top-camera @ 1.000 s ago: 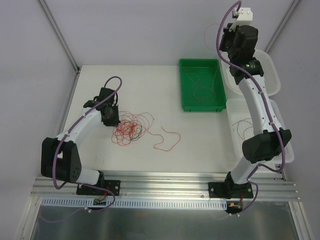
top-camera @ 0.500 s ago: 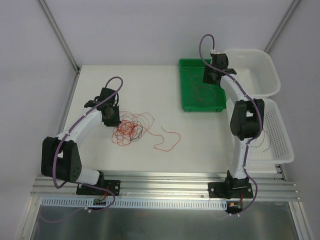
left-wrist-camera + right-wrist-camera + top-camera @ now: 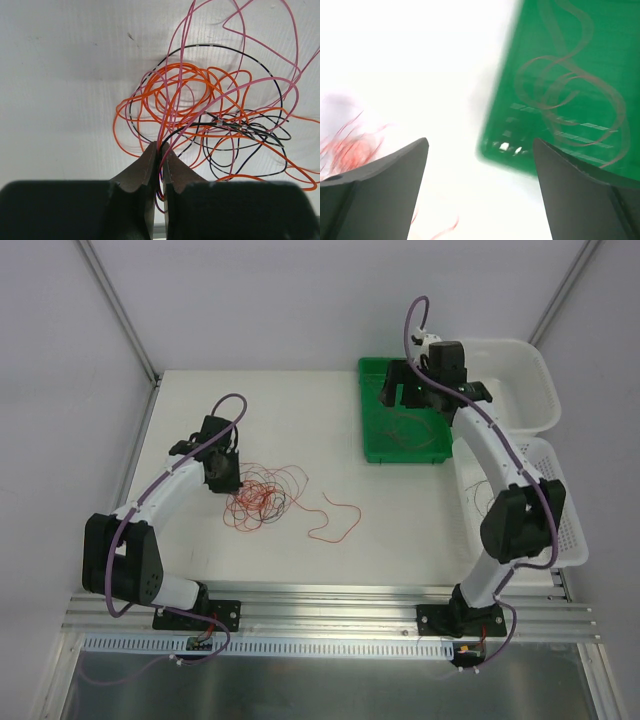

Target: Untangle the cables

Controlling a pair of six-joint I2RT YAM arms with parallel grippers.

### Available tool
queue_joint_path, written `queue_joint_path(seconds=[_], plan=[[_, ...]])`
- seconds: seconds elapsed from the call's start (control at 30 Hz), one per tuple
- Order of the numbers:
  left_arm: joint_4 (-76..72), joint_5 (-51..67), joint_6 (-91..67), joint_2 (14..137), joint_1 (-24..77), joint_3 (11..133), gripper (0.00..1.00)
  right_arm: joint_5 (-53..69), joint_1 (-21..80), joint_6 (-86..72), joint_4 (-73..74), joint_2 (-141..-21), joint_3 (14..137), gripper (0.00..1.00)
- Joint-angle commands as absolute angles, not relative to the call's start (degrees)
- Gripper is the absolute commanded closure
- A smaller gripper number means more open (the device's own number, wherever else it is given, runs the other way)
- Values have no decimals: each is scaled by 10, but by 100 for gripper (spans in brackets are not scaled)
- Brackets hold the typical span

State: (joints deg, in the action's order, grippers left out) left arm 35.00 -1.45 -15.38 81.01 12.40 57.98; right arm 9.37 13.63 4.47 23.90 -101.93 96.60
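In the top view the left gripper (image 3: 225, 480) is mostly hidden under its own wrist, and the cables (image 3: 262, 497) beside it are too thin to follow one by one. The cables in the tray (image 3: 368, 430) and in the lower basket (image 3: 565, 510) at the right show only as faint lines. In the left wrist view the loops run out over the top and right edges, and the strands between the fingers (image 3: 140, 172) disappear behind them at the bottom. The right wrist view is all blurred: the tray is cut by the top and right edges, its cables are smeared, and the red ones at the left edge are only a haze. The fingers of the right gripper (image 3: 480, 145) are cut by the bottom edge.
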Motion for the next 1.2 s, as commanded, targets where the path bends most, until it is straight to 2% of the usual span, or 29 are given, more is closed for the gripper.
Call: queue_joint_path(seconds=[0.0, 0.23, 0.47, 0.63, 0.8, 1.1, 1.17], plan=[[356, -4, -140, 806, 129, 584, 94, 164, 203, 69, 252, -938, 898, 11], [356, -2, -141, 800, 130, 584, 94, 130, 358, 57, 262, -912, 774, 16], [356, -1, -141, 797, 129, 584, 94, 91, 472, -22, 207, -975, 721, 25], [356, -1, -141, 794, 131, 584, 94, 28, 511, -75, 228, -1024, 738, 32], [356, -1, -141, 791, 131, 584, 94, -72, 535, -156, 231, -1032, 714, 31], [356, -1, -143, 788, 131, 584, 94, -69, 545, -217, 185, -1070, 695, 34], [356, -1, -143, 788, 131, 584, 94, -77, 550, -225, 185, -1078, 698, 41]])
